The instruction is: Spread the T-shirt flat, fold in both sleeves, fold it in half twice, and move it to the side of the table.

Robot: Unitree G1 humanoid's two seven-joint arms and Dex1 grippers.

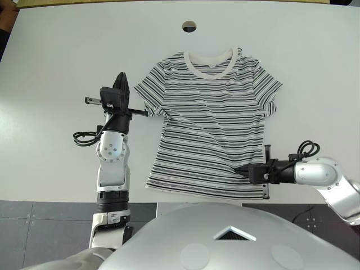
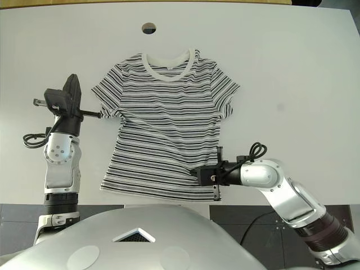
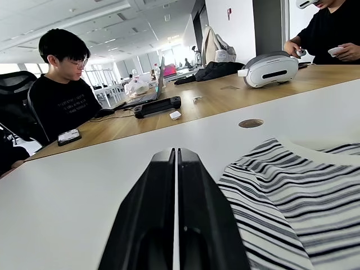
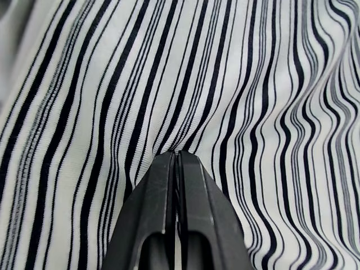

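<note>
Two claws flank the T-shirt (image 1: pixel 208 124), spread collar-far on the bench (image 1: pixel 50 50): right claw (image 1: pixel 241 169) pinched shut on fabric nr its hem, prob. to tug it flat, left claw (image 1: pixel 121 79) closed, empty, just beside its sleeve, prob. awaiting sleeve fold.
</note>
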